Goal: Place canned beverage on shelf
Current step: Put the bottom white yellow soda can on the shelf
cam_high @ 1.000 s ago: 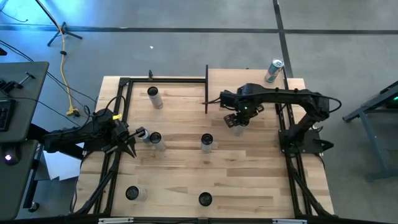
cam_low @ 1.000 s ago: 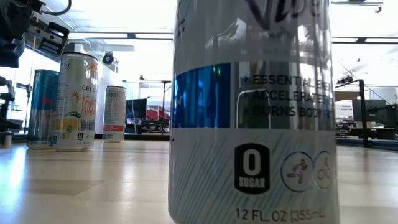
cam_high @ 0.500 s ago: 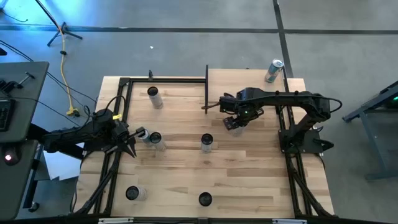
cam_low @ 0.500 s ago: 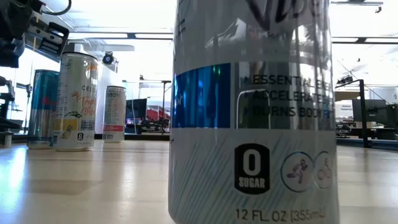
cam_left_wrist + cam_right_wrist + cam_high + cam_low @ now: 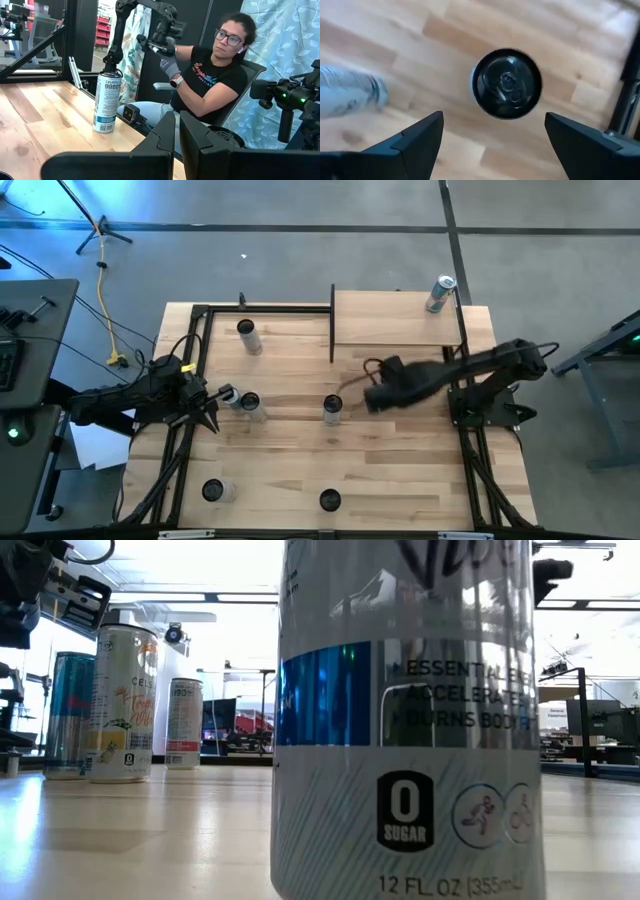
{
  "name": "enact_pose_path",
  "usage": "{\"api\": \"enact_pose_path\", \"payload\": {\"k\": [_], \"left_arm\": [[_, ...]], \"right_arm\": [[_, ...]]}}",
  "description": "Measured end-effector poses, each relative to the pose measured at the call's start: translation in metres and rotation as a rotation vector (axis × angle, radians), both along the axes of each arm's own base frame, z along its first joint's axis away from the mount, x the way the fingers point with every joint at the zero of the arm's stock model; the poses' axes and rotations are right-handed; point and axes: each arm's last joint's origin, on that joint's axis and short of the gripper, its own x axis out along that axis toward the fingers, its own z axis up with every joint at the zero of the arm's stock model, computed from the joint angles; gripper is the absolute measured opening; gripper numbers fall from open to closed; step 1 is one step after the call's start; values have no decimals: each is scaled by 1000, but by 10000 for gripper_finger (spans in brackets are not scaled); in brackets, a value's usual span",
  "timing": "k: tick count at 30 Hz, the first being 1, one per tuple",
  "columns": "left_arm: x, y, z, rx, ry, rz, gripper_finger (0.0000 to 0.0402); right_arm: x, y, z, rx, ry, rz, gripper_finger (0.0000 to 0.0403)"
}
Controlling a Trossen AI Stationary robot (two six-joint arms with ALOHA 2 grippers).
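Right end effector (image 5: 490,132) spread above a can (image 5: 506,83); nearest can (image 5: 405,720) reads "0 SUGAR".

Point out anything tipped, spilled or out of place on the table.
Nothing stands out. Every can in the high view stands upright, including the one on the shelf, and the tabletop shows no spill.

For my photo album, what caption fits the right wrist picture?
Open right claw hovering straight above an upright black-topped can on the wooden tabletop.
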Motion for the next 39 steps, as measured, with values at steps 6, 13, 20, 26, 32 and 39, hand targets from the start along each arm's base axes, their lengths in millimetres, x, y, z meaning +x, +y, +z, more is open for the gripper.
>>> {"api": "enact_pose_path", "payload": {"k": [6,13,20,26,32,39], "left_arm": [[0,0,0,0,1,0,3],[0,0,0,0,0,0,3],[0,0,0,0,0,0,3],[0,0,0,0,0,0,3],[0,0,0,0,0,0,3],[0,0,0,0,0,0,3]], "right_arm": [[-2,43,-21,-257,-103,-104,335],[8,62,-60,-361,-102,-250,335],[22,59,-86,-453,-135,-328,335],[22,48,-95,-487,-150,-394,335],[13,43,-108,-558,-183,-405,331],[11,42,-111,-584,-174,-371,272]]}}
